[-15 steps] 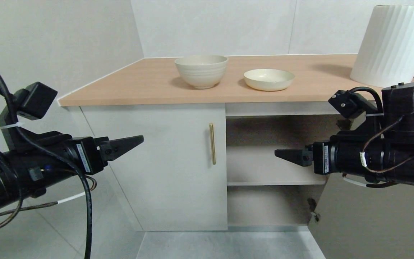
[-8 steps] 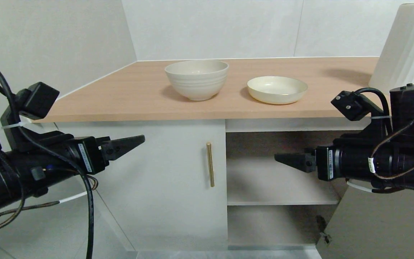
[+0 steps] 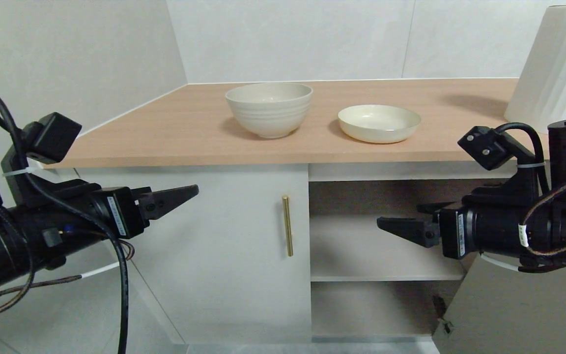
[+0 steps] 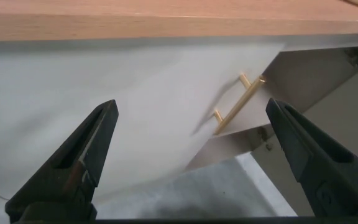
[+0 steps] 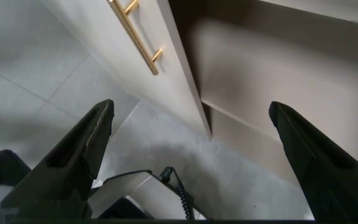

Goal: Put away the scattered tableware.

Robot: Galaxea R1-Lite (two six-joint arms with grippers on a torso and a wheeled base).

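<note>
A deep cream bowl [image 3: 269, 109] and a shallow cream dish [image 3: 379, 123] stand side by side on the wooden countertop [image 3: 165, 137]. Both grippers hang below counter level, in front of the cabinet. My left gripper [image 3: 184, 192] is open in front of the closed left door [image 3: 214, 246]; its fingers [image 4: 79, 162] are spread wide with nothing between them. My right gripper [image 3: 401, 219] is open before the open right compartment, level with its upper shelf [image 3: 371, 255]. Its fingers [image 5: 73, 162] are also empty.
The closed door has a gold bar handle [image 3: 288, 225] [image 4: 238, 102] [image 5: 138, 34]. The right door [image 3: 509, 305] is swung open under my right arm. A tall white ribbed object [image 3: 558, 64] stands on the counter's right end. A second shelf space lies lower in the open compartment.
The camera moved, so the counter and cabinet now look nearer and lower. My right gripper has shifted slightly and its second finger shows. The left gripper has moved a little.
</note>
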